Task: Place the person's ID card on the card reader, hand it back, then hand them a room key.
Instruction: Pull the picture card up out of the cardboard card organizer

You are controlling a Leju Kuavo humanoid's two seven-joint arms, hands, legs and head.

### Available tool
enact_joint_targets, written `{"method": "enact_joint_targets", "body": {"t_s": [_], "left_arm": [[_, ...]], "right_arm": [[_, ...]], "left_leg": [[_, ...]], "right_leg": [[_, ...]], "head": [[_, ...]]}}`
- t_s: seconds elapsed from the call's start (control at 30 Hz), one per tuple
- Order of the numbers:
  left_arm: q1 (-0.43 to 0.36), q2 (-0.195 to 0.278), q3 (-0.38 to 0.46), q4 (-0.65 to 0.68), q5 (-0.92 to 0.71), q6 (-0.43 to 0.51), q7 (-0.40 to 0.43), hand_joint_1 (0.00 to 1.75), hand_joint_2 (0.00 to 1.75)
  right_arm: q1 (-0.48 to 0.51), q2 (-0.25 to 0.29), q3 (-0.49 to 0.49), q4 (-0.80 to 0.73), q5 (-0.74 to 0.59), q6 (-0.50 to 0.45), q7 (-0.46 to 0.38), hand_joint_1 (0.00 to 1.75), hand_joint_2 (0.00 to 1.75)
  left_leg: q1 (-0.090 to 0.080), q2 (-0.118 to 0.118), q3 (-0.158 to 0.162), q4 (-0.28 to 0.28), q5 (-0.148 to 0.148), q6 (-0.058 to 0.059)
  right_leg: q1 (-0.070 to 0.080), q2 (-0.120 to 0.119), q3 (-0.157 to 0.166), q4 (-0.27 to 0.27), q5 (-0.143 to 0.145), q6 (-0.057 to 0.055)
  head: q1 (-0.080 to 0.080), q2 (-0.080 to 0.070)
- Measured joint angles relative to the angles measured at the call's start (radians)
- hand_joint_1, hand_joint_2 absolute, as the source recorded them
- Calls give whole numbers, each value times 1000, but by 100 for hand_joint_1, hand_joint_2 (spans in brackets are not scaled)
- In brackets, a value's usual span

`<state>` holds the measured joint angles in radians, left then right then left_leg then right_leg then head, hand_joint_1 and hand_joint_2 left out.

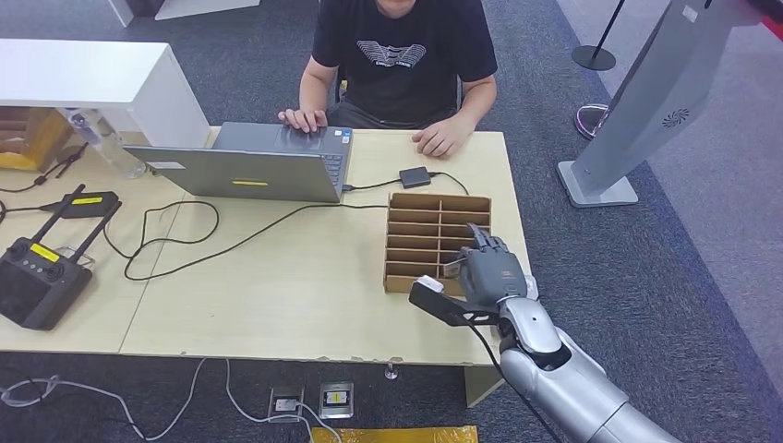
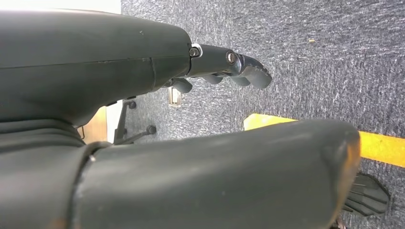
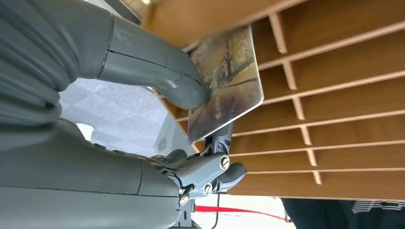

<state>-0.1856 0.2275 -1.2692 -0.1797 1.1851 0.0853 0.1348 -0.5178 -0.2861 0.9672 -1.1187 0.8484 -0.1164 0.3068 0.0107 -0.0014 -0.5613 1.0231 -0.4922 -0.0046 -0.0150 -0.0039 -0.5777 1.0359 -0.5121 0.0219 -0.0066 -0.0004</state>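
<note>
My right hand [image 1: 489,268] hovers over the near right part of a wooden slotted box [image 1: 425,235] on the table. In the right wrist view it pinches a picture-printed card [image 3: 229,86] between the thumb [image 3: 181,88] and the darker fingers behind it, just above the box's compartments [image 3: 344,95]. A small black card reader [image 1: 415,176] with a cable lies beyond the box, in front of the seated person [image 1: 397,55]. One of the person's hands rests on the table near the reader, the other on the laptop. My left hand [image 2: 210,62] hangs over the carpet, fingers out and holding nothing.
A grey laptop [image 1: 258,161] stands open at the table's far middle, its cable looping across the tabletop [image 1: 277,286]. A black remote controller [image 1: 37,277] and a plastic bottle [image 1: 102,138] lie at the left. A grey kiosk stand [image 1: 637,101] rises on the floor to the right.
</note>
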Motion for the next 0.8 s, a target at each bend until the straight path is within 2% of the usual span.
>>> {"method": "enact_joint_targets", "body": {"t_s": [0.33,0.63,0.8], "left_arm": [[0,0,0,0,-1,-2,-2,0,0],[0,-1,0,0,6,4,4,0,0],[0,-1,0,0,5,10,4,0,0]], "right_arm": [[-31,5,53,2,-58,15,-123,175,175],[-40,20,92,13,-60,20,-130,175,175],[-41,23,107,16,-34,-26,-89,175,175]], "left_leg": [[0,0,0,0,0,0],[0,0,0,0,0,0],[0,0,0,0,0,0]], "right_leg": [[0,0,0,0,0,0],[0,0,0,0,0,0],[0,0,0,0,0,0]], "head": [[0,0],[0,0],[0,0]]}}
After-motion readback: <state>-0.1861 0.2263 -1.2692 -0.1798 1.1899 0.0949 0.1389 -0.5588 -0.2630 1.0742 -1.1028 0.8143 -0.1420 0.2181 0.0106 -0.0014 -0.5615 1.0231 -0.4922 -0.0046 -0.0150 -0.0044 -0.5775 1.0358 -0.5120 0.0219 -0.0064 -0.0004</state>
